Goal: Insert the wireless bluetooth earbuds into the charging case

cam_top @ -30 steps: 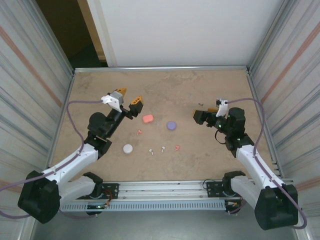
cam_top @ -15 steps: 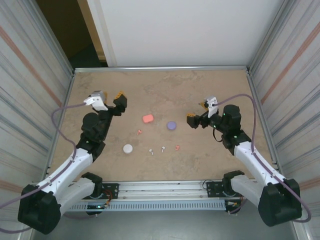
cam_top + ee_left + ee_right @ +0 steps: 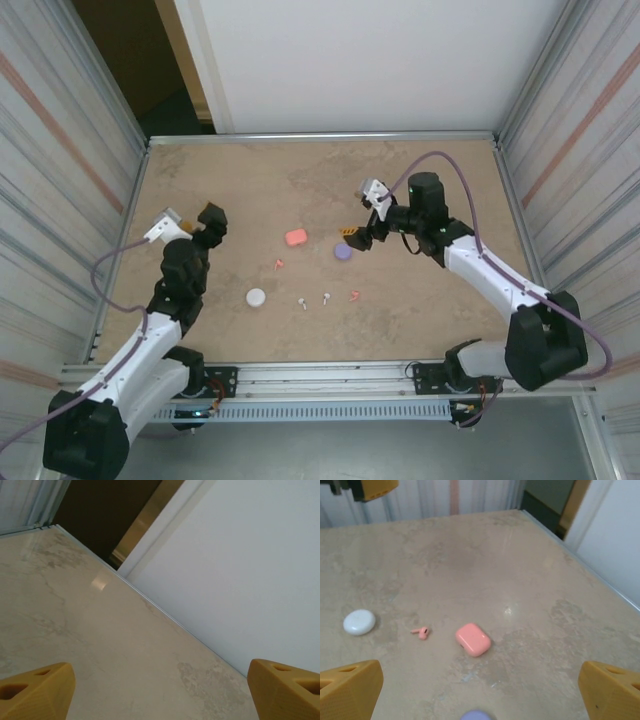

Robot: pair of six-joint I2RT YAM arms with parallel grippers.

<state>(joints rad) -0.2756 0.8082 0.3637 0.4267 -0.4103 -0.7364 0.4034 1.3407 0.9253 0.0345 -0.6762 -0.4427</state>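
Right gripper (image 3: pixel 363 213): fingers spread wide with nothing between them; it hangs over the table (image 3: pixel 440 320) just at 12 o'clock of the purple case (image 3: pixel 343 252); in its wrist view the same gripper (image 3: pixel 480 695) frames the pink case (image 3: pixel 473 639)
Left gripper (image 3: pixel 188 222): spread too, nothing pinched; you have it out at 9 o'clock of the table, well apart from every case; its wrist view (image 3: pixel 160 690) looks across bare tabletop to the far wall
Clock: read from the overhead view, 12 o'clock being the far wall
Cases: pink case (image 3: pixel 295 237) near the table's centre; purple case at its 4 o'clock; white case (image 3: pixel 256 297) at its 7 o'clock; all three look closed to me
Earbuds: first coral earbud (image 3: pixel 279 264) near the pink case's 7 o'clock; second coral earbud (image 3: pixel 354 295) at 6 o'clock of the purple case; first white earbud (image 3: pixel 302 303) and second white earbud (image 3: pixel 325 297) side by side at 6 o'clock of the pink case; all lie loose on the table
Done: nothing, as I judge it; no earbud is seated, no lid is up
Left for you: open a case, pick up each bud, seat it in the matching colour, close up
Writing: no brand, label or lettering is readable; everything is too small
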